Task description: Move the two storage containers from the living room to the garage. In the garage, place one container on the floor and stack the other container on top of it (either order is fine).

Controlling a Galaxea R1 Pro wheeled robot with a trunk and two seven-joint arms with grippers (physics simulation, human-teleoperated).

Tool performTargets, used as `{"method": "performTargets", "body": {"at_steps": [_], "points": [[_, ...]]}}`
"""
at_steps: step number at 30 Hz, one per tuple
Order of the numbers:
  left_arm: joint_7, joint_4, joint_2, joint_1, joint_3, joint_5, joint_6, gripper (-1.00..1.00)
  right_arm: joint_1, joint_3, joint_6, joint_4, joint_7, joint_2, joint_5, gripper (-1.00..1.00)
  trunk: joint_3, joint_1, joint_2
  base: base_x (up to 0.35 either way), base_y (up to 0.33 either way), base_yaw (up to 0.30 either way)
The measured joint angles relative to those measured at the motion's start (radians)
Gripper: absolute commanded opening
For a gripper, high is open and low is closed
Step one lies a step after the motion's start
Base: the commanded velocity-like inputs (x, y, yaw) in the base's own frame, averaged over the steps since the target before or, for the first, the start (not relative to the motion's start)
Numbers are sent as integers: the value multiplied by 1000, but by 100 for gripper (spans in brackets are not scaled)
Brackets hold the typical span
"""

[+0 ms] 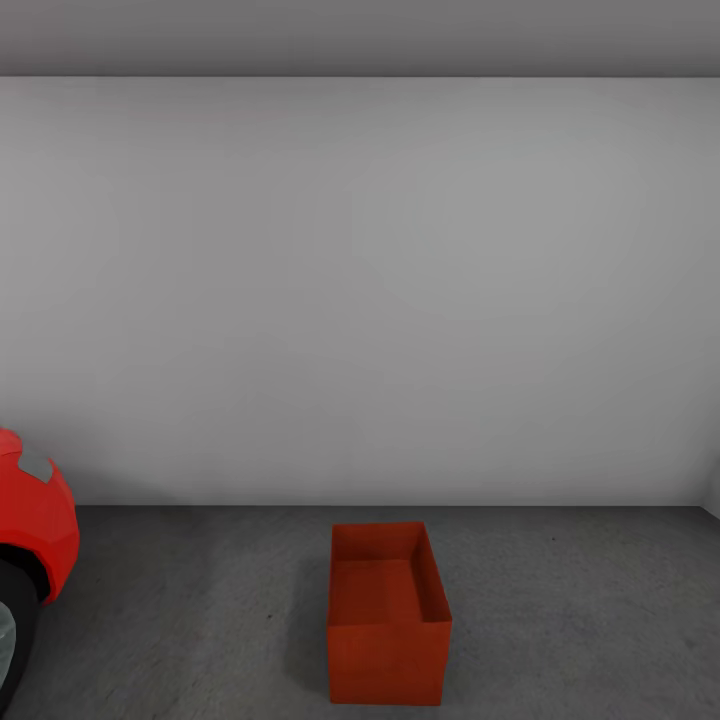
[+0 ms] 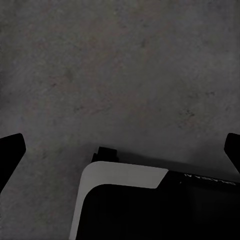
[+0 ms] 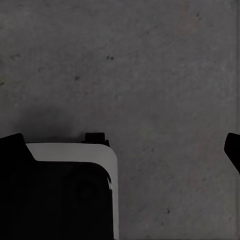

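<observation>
Lower middle of the head view: one orange-red rectangular open-top plastic storage container (image 1: 388,615) sits on the dark grey speckled concrete floor (image 1: 560,610), short end facing the camera, a little way out from the plain white-grey wall (image 1: 360,290).
Stack or single: honestly can't tell. It reads as one tall-ish box from here, and I can't make out a seam that would mean a second bin nested on it, so I'm treating it as the bottom one.
Lower left edge of the head view: the nose of a red car (image 1: 35,525) with a bit of dark tyre under it, well apart from the container.
Left jaws: in the left wrist view the two dark fingertips (image 2: 11,152) poke in at opposite edges of the frame, spread wide, nothing between them but bare concrete. Left gripper (image 2: 120,150) is empty.
Right jaws: same deal in the right wrist view, the right gripper (image 3: 120,145) has its fingertips (image 3: 12,142) far apart and nothing held.
White and black bit low in both wrist views: looks like part of the robot's own body, not a task thing.
Where we are: my guess is one bin is parked in the garage and the other is yet to be brought.
Doing it well: I'd remember the bin's spot and its long axis, then bring the second one in level, lined up the same way, lower it squarely onto the rim and only let go once it's seated. Keep the base clear of the car.
</observation>
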Motion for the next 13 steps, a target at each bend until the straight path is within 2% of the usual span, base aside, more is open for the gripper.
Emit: {"method": "performTargets", "body": {"at_steps": [13], "points": [[0,0,1,0,0,-1,0,100,0,1,0,0,-3,-1,0,100,0,0,0,0,0,0]]}}
